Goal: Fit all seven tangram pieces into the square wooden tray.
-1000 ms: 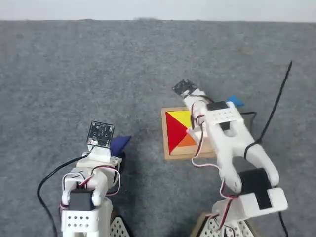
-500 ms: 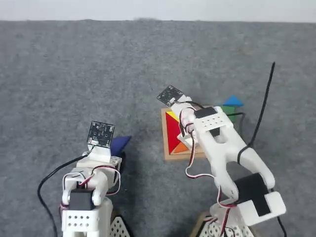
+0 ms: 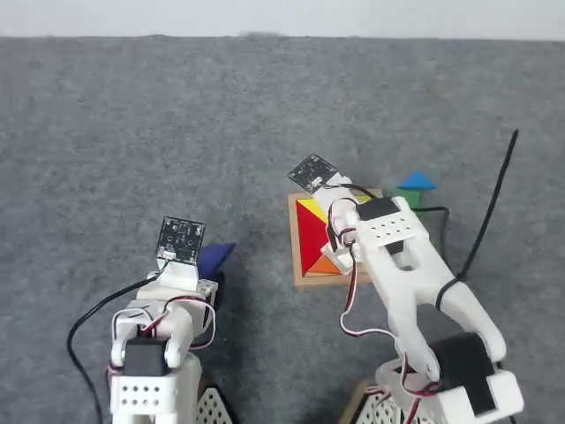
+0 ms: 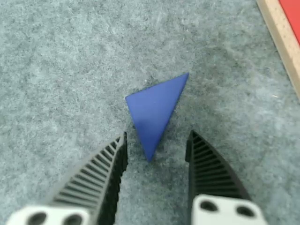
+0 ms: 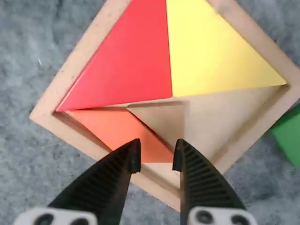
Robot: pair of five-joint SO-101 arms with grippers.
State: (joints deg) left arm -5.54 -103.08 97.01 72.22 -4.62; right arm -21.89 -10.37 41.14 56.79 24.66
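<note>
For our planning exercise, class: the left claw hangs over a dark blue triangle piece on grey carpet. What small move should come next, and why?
Probably lower the left claw and close it on the dark blue triangle piece: the claw is open, the triangle's tip lies between its fingers, and the piece is outside the square wooden tray.
</note>
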